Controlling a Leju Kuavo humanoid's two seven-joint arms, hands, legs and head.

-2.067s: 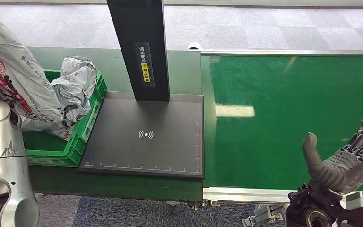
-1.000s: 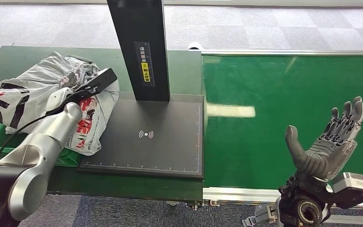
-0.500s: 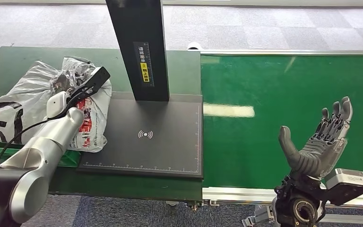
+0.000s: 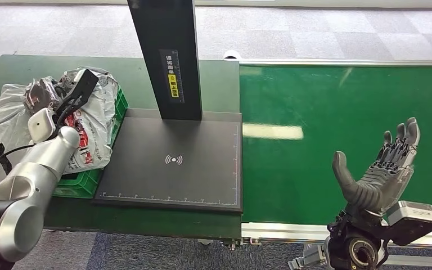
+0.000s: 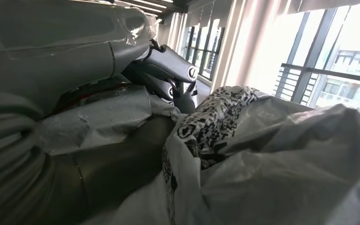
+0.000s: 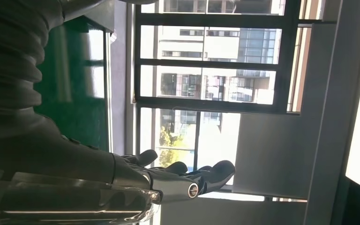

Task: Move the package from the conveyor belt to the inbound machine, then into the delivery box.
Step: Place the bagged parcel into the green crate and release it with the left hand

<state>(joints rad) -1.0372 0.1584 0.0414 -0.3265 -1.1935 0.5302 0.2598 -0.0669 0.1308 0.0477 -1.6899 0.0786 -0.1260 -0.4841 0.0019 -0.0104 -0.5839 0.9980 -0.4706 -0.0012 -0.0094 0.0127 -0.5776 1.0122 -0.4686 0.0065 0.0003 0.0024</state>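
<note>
Head view: the package is a crumpled grey plastic mailer with red and black print, lying over the green delivery box, which sits just left of the inbound machine, a flat black pad with a dark post rising at its back. More grey bagging spreads further left of the box. The left hand rests on top of the package; its fingers sink into the folds, and I cannot tell from here whether they clamp the plastic. The right hand hangs above the near edge of the green conveyor belt, right of the machine, palm up, fingers apart, holding nothing.

Left wrist view: the package shows as wrinkled translucent grey film with a black-and-white code patch. The dark fingers curl against it.

Right wrist view: the right hand has its fingers stretched out, with nothing between them.
</note>
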